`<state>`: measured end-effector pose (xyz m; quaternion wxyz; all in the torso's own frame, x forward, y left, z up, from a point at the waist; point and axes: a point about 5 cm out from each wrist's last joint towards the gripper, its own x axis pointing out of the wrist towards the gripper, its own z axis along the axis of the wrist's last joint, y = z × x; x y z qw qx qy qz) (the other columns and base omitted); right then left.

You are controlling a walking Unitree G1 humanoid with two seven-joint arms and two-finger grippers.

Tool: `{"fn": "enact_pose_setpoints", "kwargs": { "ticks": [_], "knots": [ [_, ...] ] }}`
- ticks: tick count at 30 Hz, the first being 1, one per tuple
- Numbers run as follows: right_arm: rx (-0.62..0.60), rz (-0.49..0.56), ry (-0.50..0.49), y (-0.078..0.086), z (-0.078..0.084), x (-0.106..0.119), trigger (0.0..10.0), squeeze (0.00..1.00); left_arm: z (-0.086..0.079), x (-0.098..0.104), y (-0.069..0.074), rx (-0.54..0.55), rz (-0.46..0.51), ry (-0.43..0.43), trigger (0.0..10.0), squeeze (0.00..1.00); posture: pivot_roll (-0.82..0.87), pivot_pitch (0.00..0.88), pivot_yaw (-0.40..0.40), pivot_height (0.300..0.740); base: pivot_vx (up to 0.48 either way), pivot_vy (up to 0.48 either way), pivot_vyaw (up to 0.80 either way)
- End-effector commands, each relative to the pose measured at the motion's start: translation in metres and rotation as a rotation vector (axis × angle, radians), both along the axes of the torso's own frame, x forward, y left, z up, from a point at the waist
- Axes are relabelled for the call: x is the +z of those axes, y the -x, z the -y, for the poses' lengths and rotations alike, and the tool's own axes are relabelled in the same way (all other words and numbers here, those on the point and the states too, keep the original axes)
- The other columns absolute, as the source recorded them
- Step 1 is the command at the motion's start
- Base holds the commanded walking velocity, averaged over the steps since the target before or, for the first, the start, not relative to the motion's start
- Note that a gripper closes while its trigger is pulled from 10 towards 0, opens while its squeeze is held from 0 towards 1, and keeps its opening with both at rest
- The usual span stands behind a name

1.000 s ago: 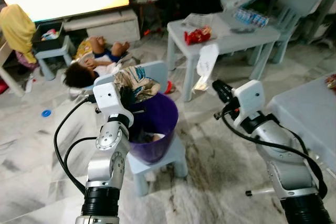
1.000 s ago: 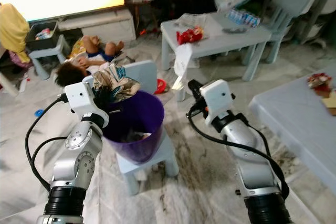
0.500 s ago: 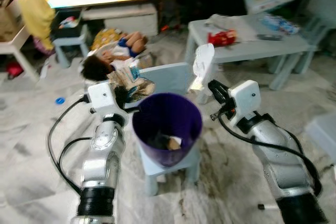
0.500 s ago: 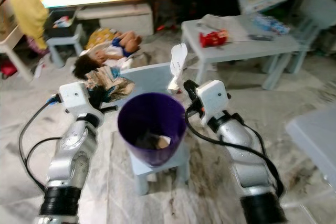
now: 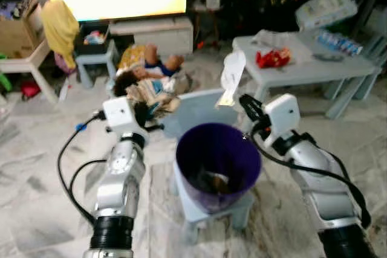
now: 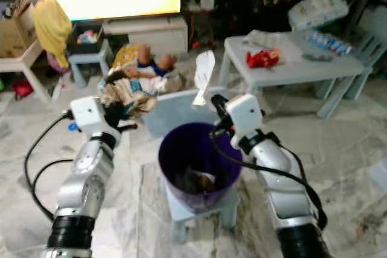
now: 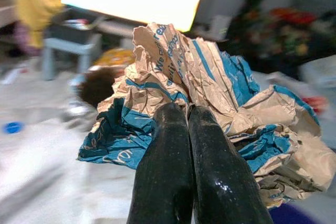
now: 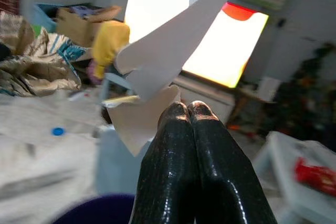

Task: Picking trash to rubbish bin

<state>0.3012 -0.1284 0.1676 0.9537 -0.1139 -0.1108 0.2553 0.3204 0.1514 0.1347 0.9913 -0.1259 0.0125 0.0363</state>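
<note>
My left claw (image 7: 187,113) is pinched tight on a crumpled brown paper wrapper with blue printed bands and white lettering (image 7: 210,95). The wrapper is heavily creased and balled up, and it bulges out past both fingertips. In the head views it hangs at my left claw (image 5: 145,113), up and to the left of the bin and not yet over its mouth.

My right claw (image 8: 187,109) is clamped on a folded white sheet of paper (image 8: 163,61). The sheet is stiff, with sharp creases, and stands up from the fingertips as a tall narrow strip. Its lower end shows a yellowish tint (image 5: 228,97). In the head views the sheet (image 6: 203,78) sits above the far rim of the bin, toward its right side.

The round purple plastic rubbish bin (image 5: 187,164) stands between my two arms on a small pale blue plastic chair (image 5: 193,108), whose backrest rises behind it. Some dark and tan rubbish lies in the bottom; I cannot tell what it is.

Beyond the chair a person (image 5: 142,72) lies on the marble-patterned floor (image 5: 36,167). A pale blue low worktop (image 5: 314,72) to the right carries a red snack packet (image 5: 272,58).
</note>
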Motion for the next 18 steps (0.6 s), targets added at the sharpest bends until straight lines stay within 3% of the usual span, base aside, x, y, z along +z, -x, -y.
{"fn": "enact_pose_setpoints", "kwargs": {
  "ticks": [1,11,18],
  "knots": [
    [-0.015,0.017,0.018,-0.0008,0.0065,0.0047,10.0,0.00,0.0077,-0.0023,0.0002,-0.024,-0.011,0.015,10.0,0.00,-0.06,0.057,-0.008,0.740,0.000,0.000,0.00],
    [-0.040,0.015,0.023,-0.0023,0.0084,0.0052,10.0,0.00,0.0084,-0.0011,-0.0003,-0.025,-0.002,0.026,10.0,0.00,-0.07,0.060,-0.009,0.740,0.000,0.000,0.00],
    [-0.049,0.009,0.021,-0.0028,0.0096,0.0045,10.0,0.00,0.0093,-0.0015,-0.0006,-0.022,-0.002,0.048,10.0,0.00,-0.07,0.062,-0.010,0.740,0.000,0.000,-0.80]
  ]
}}
